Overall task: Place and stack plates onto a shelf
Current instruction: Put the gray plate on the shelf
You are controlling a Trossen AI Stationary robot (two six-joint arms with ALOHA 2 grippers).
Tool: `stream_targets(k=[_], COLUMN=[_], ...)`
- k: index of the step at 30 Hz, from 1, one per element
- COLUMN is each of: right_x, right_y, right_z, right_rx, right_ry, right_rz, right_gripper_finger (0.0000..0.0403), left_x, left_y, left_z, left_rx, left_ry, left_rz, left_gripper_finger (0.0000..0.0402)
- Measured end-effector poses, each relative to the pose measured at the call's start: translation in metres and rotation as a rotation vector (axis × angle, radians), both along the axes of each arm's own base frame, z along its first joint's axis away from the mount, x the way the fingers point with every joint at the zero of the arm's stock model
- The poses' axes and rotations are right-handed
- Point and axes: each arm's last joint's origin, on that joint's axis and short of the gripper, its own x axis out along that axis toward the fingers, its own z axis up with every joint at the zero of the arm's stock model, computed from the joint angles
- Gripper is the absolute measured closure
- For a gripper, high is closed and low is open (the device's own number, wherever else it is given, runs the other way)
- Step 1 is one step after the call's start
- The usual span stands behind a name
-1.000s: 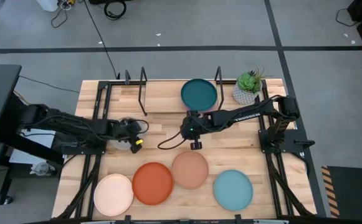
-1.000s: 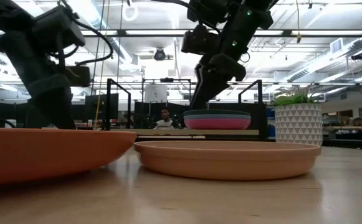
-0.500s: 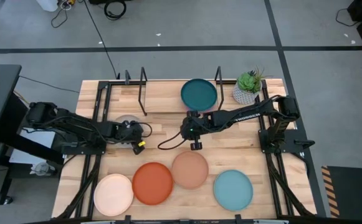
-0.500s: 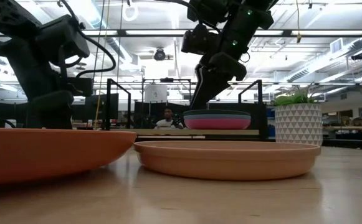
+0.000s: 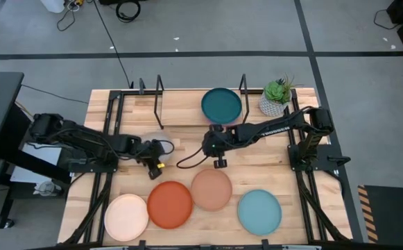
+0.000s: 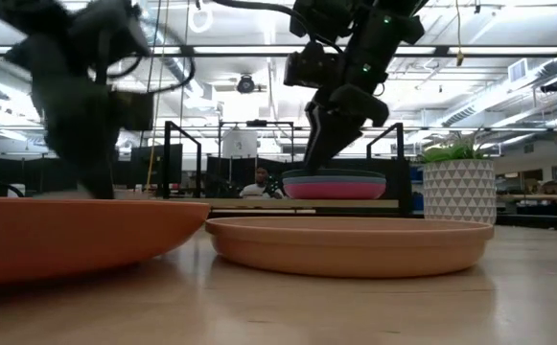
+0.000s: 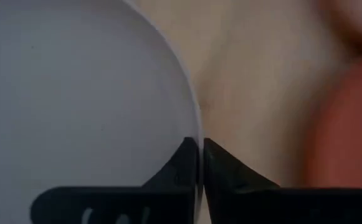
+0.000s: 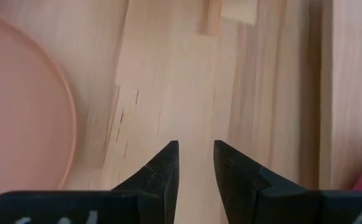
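A grey-white plate (image 7: 81, 93) lies on the table left of centre (image 5: 144, 137), and my left gripper (image 7: 200, 142) is shut on its rim (image 5: 152, 158). On the shelf (image 5: 184, 114) at the back, a dark teal plate (image 5: 221, 104) tops a stack with blue and pink plates under it (image 6: 334, 184). My right gripper (image 8: 195, 144) hangs open over bare wood in front of that stack (image 5: 218, 161). Cream (image 5: 126, 217), orange (image 5: 170, 204), tan (image 5: 211, 189) and light teal (image 5: 259, 211) plates lie flat along the near edge. My left gripper pinches the grey-white plate's rim (image 7: 198, 127) between its two fingers, one fingertip (image 7: 184, 155) on the plate's inner side and the other outside the edge. The fingers come from the table's left side. Whether the plate is off the wood, I cannot tell.
Thin black posts (image 5: 159, 90) (image 5: 243, 85) stand up around the shelf. A small potted green plant (image 5: 276, 97) sits at the shelf's right end. Bare wood (image 5: 187, 149) lies between the two grippers.
My left gripper has gone toward the table's near edge and has shut on the grey-white plate's rim.
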Motion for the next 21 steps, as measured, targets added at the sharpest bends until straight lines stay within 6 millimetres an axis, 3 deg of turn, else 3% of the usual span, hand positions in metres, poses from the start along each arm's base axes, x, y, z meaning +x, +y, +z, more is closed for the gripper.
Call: stream_targets(k=[4,10,21], right_x=[-0.003,-0.006,-0.016], right_y=[0.002,0.01,0.026], right_z=[-0.002,-0.003,0.002], right_rx=[0.002,-0.045,-0.112], right_ry=[0.032,0.062,0.092], right_rz=[-0.004,-0.028,-0.057], right_gripper_finger=[0.0297,0.0297,0.0297], left_x=[0.015,0.033,0.046], left_y=[-0.01,-0.015,-0.006], left_z=[0.027,0.063,0.085], left_rx=[-0.026,0.089,0.41], left_ry=[-0.07,-0.207,-0.329], left_rz=[-0.116,-0.208,-0.219], left_gripper_finger=[0.038,0.0378,0.0383])
